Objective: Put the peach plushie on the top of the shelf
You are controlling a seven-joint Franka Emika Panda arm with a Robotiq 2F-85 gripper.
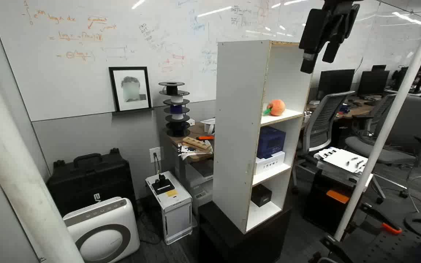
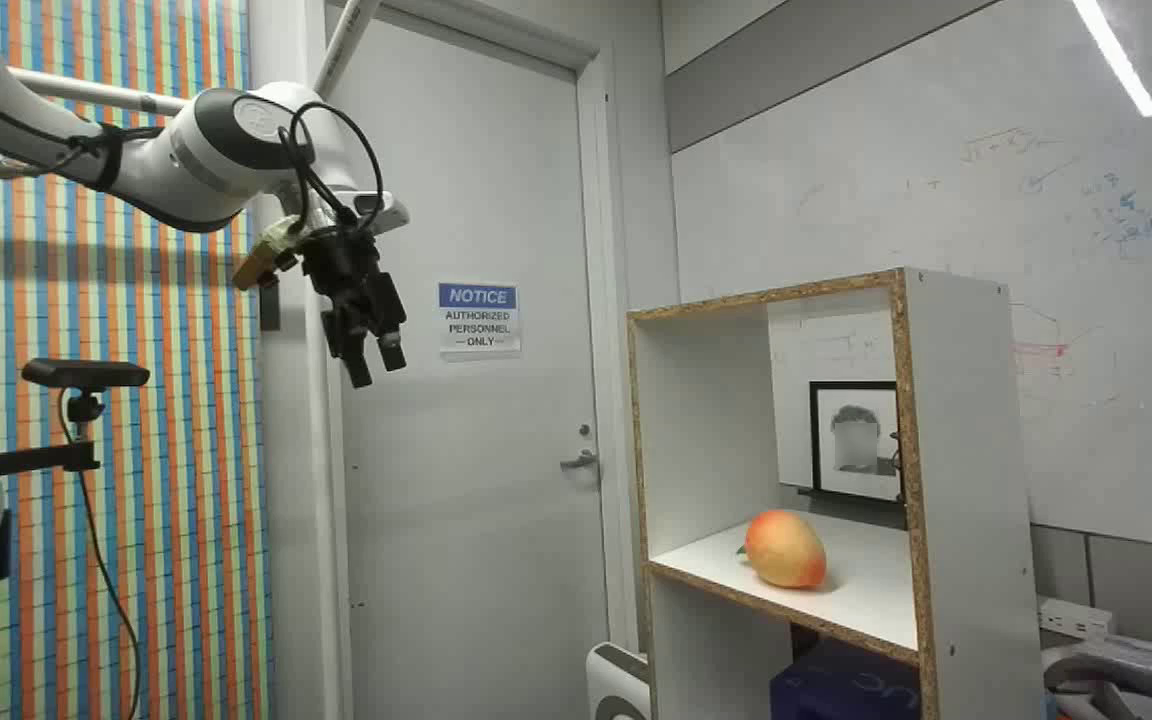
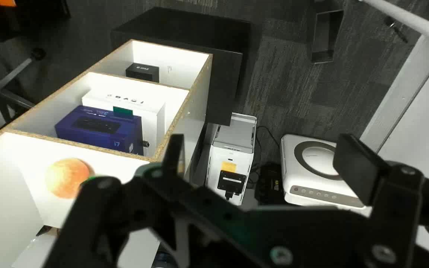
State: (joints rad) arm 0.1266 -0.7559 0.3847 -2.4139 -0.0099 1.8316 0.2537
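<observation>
Gripper (image 3: 263, 156) is held in mid-air, angled downward, with its two fingers spread wide, well apart from the peach plushie (image 3: 67, 178). On the floor of the uppermost compartment of the shelf (image 1: 240, 128), the plushie is seen in all three views. Beneath it, in the middle compartment, a dark blue box (image 1: 272, 140) is stacked on a white box (image 1: 270, 164), and a black box (image 1: 261, 195) is held in the lowest compartment. The shelf is carried by a black base (image 1: 245, 246). Farther back, spools (image 1: 176, 109) are stacked and a framed portrait (image 1: 131, 89) is propped against the whiteboard (image 1: 68, 80)
</observation>
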